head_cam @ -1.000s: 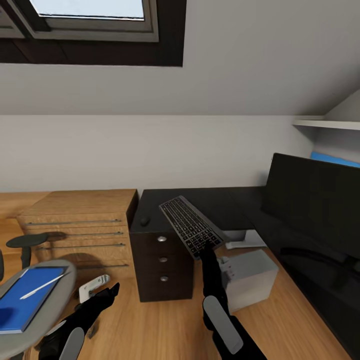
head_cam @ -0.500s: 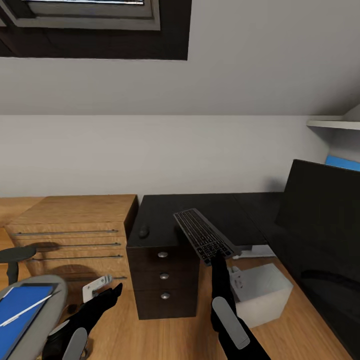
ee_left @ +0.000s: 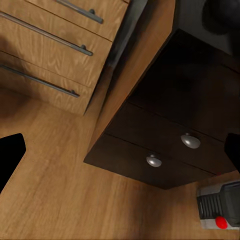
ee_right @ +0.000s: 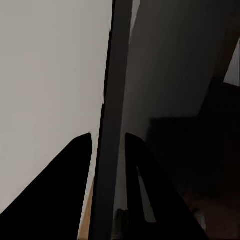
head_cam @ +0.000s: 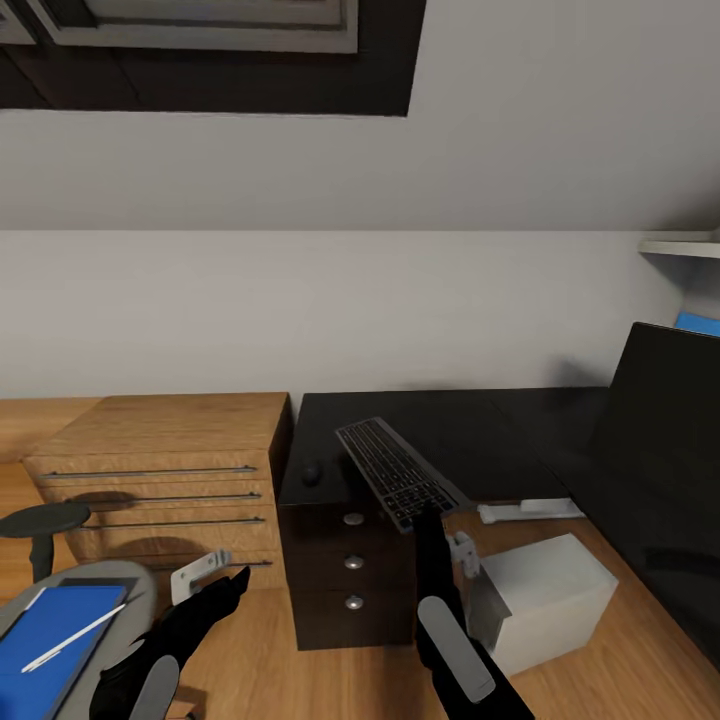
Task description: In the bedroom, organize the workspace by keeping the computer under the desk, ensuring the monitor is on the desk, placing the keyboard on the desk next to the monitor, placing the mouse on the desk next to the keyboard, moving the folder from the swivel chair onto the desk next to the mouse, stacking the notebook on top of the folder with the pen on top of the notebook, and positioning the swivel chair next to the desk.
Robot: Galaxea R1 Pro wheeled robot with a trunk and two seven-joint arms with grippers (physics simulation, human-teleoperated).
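Black desk (head_cam: 440,425): mouse (head_cam: 312,473) on top, left of right gripper (head_cam: 432,520); monitor (head_cam: 665,440) to its right.

You've got a light wooden drawer cabinet (head_cam: 165,470) with slim bar handles standing on the wooden floor (head_cam: 590,680). Dark-framed window (head_cam: 210,50) up top, white shelf (head_cam: 680,245) at far right.

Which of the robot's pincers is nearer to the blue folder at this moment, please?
The left. The left pincer hangs open just beside the folder lying on the swivel chair; the right pincer is farther off, shut on the keyboard above the desk.
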